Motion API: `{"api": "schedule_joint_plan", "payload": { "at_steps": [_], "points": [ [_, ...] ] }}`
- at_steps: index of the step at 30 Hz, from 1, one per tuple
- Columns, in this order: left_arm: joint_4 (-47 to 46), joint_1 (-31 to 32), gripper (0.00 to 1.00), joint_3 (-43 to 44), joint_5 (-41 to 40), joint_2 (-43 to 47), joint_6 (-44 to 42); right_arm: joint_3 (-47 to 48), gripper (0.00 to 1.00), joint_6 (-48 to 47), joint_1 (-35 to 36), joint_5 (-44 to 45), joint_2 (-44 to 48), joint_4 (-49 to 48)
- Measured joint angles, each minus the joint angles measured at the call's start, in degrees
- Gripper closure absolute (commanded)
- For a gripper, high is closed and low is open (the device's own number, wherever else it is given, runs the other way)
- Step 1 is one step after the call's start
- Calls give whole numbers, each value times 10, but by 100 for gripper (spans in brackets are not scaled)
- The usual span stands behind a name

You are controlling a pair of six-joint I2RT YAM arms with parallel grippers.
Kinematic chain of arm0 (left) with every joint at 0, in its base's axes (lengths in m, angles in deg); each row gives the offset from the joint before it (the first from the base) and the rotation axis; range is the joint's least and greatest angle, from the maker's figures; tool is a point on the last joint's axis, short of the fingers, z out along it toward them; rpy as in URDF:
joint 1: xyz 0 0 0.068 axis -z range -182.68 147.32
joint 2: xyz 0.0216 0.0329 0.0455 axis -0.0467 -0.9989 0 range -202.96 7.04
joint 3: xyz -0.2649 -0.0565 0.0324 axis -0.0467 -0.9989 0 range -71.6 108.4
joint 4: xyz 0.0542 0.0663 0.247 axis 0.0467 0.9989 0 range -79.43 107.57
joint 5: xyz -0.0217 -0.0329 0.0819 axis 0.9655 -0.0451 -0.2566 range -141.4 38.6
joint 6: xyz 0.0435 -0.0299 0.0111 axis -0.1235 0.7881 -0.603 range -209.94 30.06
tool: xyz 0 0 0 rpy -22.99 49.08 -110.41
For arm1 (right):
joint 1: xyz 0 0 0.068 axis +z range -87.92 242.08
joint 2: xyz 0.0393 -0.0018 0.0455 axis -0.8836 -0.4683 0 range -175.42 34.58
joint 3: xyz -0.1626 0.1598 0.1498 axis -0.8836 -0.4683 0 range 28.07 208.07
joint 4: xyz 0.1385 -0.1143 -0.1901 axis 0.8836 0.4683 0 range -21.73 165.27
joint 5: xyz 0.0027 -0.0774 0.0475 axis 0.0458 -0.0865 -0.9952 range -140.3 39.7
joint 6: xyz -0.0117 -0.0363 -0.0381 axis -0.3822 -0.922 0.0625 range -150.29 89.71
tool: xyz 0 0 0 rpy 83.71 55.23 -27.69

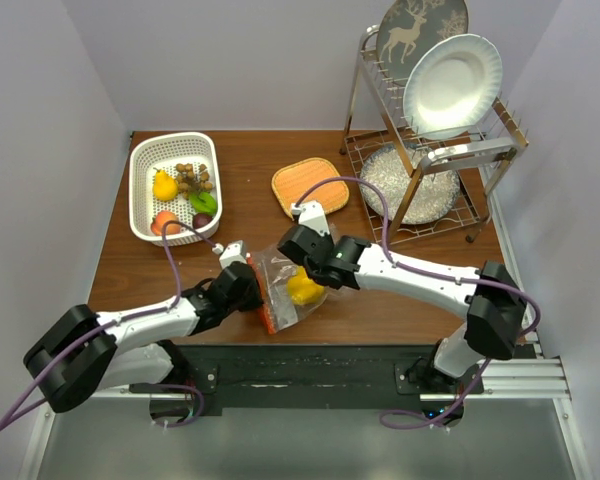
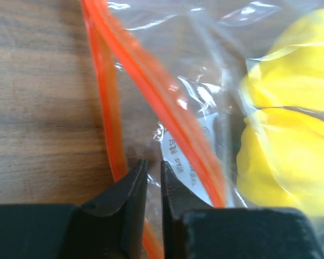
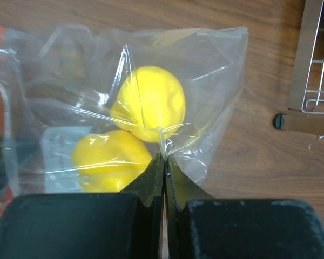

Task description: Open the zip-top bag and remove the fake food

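**Right pincer pinches the bag, left pincer a little apart**

Your right pincer [image 3: 163, 156] is squeezed together on a fold of the clear zip-top bag [image 3: 205, 70]. Two yellow pieces of fake food [image 3: 151, 102] sit inside the bag just past its tips, one behind the other.

Your left pincer [image 2: 154, 164] has its two fingers a little apart, with a thin gap between them. The orange zipper strip [image 2: 151, 81] starts right at those tips and runs up and away in two lines. You cannot tell if any plastic is caught in the gap.

Just to the right of the left pincer's tips, a white label [image 2: 181, 156] lies inside the bag. It has small dark writing on it, but it is too blurry to read.

From above, the bag lies on the brown counter [image 1: 130, 265] between your two pincers. Far past the left pincer is a white basket [image 1: 172, 139]. It holds a yellow pear [image 1: 164, 186], a brown cluster [image 1: 193, 177], a green piece [image 1: 204, 201] and an orange peach [image 1: 164, 222]. Past the right pincer lies an orange mat [image 1: 310, 185]. Farther off, a plate with a deer picture [image 1: 420, 28] stands in a dish rack [image 1: 458, 155].
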Motion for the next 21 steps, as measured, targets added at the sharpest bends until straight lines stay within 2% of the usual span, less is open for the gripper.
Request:
{"api": "schedule_joint_plan", "payload": {
  "at_steps": [3,7,14,21],
  "points": [
    [4,0,67,0,5,25,-24,-27,99,2,-5,-1,-17,-2],
    [-3,0,61,0,20,58,-54,-59,99,6,-12,-12,-43,-7],
    [-42,0,52,-2,70,44,-93,-83,100,10,-13,-38,-67,-39],
    [-95,0,30,-19,125,35,-106,-88,100,10,-13,-69,-93,-82]
  ]
}}
